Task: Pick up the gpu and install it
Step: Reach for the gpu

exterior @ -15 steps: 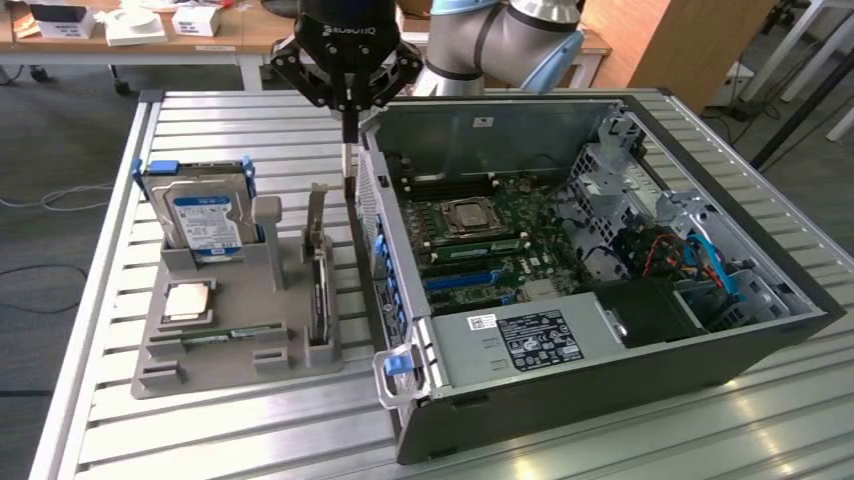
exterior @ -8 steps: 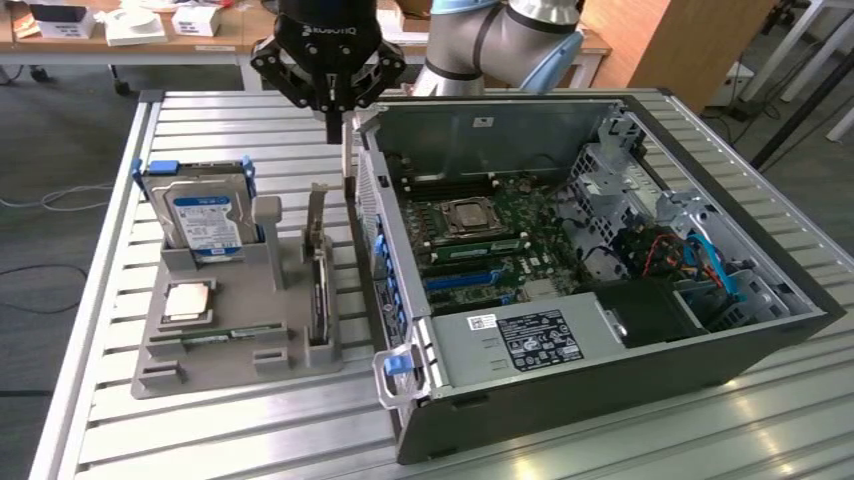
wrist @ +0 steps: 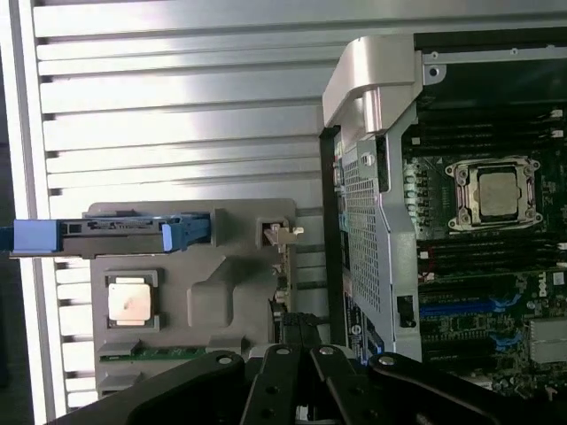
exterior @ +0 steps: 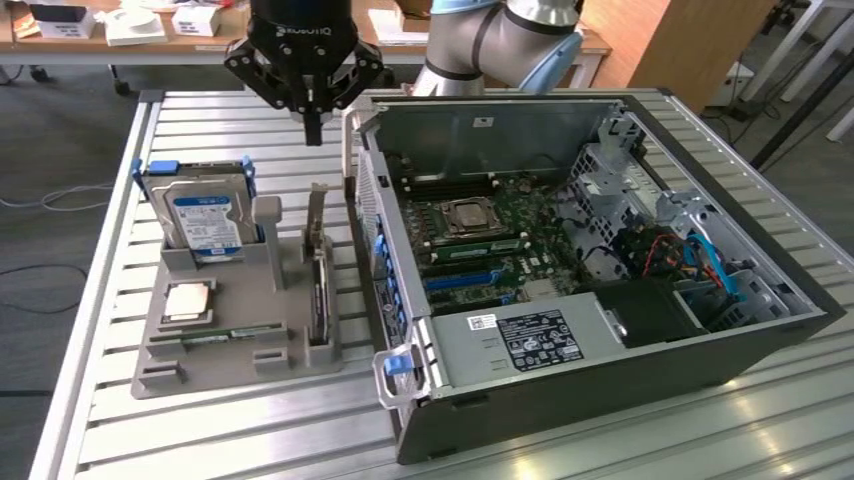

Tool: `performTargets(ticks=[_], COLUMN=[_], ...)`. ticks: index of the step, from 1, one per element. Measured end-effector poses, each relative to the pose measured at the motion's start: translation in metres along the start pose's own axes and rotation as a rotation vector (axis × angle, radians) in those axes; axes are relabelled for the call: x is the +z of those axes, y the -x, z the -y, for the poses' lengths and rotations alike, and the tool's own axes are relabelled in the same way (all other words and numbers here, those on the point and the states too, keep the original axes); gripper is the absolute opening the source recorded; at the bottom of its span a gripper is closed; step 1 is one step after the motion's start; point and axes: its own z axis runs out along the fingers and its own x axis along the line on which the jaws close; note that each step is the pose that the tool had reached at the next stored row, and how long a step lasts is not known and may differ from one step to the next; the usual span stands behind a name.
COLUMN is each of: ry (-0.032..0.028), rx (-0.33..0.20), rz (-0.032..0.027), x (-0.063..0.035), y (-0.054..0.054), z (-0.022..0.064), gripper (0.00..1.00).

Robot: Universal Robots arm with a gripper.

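Toward the upper left of the exterior frame, the closed, empty gripper (exterior: 312,128) is hovering above the gpu (exterior: 320,285), which is standing edgewise in a grey holder (exterior: 200,372); the pickup seemingly has not begun.

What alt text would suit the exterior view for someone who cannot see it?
A robot arm hangs its jaws, shut and empty, above a slatted metal table. Nearer the camera, a grey rack holds the graphics card on edge, a hard drive and a processor chip, beside an open computer case.
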Motion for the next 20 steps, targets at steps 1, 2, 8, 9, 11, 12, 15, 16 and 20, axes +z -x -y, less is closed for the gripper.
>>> performTargets(ticks=[1,2,8,9,11,12,15,16,20], ry=[0.0000,0.0000,0.0000,0.0000,0.0001,0.0000,0.0000,0.0001,0.0001], rx=[0.000,0.000,0.000,0.000,0.000,0.000,0.000,0.000,0.000], rz=[-0.0004,-0.0004,-0.0006,-0.0006,-0.0005,-0.0005,-0.0006,-0.0005,-0.0006], x=[0.0000,0.0001,0.0000,-0.0002,-0.0005,-0.0006,-0.0010,-0.0011,-0.0016], y=[-0.002,-0.003,-0.003,-0.002,-0.002,-0.002,-0.001,-0.001,0.000], z=[0.0002,0.0002,0.0006,0.0039,0.0119,0.0147,0.0236,0.0264,0.0371], gripper=[0.11,0.11,0.11,0.11,0.11,0.11,0.11,0.11,0.11])
